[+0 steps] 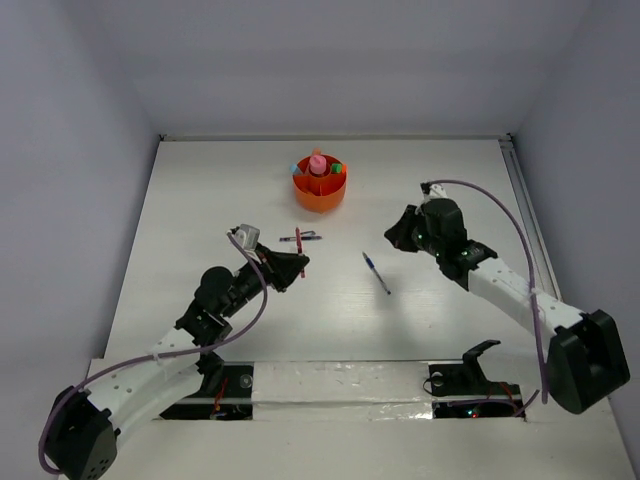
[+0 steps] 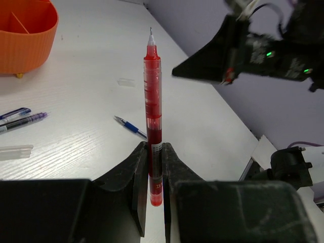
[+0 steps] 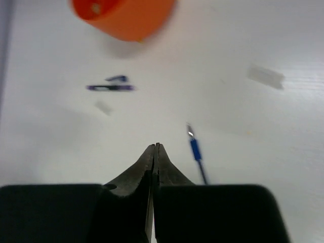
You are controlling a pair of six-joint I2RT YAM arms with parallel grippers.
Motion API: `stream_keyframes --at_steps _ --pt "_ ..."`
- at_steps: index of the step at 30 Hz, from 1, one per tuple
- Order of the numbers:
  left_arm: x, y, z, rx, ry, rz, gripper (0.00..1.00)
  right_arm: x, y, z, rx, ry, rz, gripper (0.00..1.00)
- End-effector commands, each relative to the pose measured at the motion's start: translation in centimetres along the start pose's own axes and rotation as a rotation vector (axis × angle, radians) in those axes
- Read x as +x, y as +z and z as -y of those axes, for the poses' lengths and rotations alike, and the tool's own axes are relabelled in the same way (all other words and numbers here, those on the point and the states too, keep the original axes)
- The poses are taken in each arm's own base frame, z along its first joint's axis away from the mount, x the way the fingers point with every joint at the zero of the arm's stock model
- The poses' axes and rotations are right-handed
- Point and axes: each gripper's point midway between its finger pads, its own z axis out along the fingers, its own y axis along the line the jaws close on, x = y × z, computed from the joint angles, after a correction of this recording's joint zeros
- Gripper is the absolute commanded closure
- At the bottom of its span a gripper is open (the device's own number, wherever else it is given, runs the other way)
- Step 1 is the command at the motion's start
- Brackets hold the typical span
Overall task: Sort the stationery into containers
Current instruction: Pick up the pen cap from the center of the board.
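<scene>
Left end effector (image 2: 154,148) clamps red pen (image 2: 153,86), tip pointing outward.

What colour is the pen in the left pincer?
Red pen; the left wrist view shows it best.

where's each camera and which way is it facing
top external: above and behind, looking down at the table; left arm and right arm show.
left wrist: on left arm, looking along the left gripper, shut on the red pen; right arm beyond.
right wrist: on right arm, looking past the shut right gripper at the table.
shared: orange cup and blue pen, in all three.
</scene>
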Motion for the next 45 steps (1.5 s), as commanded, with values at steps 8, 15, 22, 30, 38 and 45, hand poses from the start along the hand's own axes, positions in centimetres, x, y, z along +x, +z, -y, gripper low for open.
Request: stream_keyframes --at_steps 8,15,22,30,38,45 --pt "-1.9 -0.7 1.2 0.037 0.025 0.074 1.0 2.4 4.5 9.1 0.265 0.144 -0.079 0.43" --pt "-1.5 -0.4 1.2 0.042 0.011 0.056 1.0 2.2 8.0 10.7 0.265 0.18 -0.088 0.31" --pt "-1.1 -0.2 1.3 0.05 0.004 0.036 1.0 1.6 10.9 13.1 0.331 0.189 -0.089 0.3" --pt "-0.8 0.1 1.1 0.046 0.003 0.025 1.0 0.5 12.1 15.4 0.401 0.15 -0.059 0.3" --pt "-0.4 0.3 0.7 0.034 0.002 0.012 1.0 -0.1 12.9 16.9 0.455 0.09 -0.074 0.31" --pt "-0.4 0.5 0.6 0.031 0.003 0.008 1.0 0.6 13.8 16.4 0.409 0.075 -0.129 0.42"
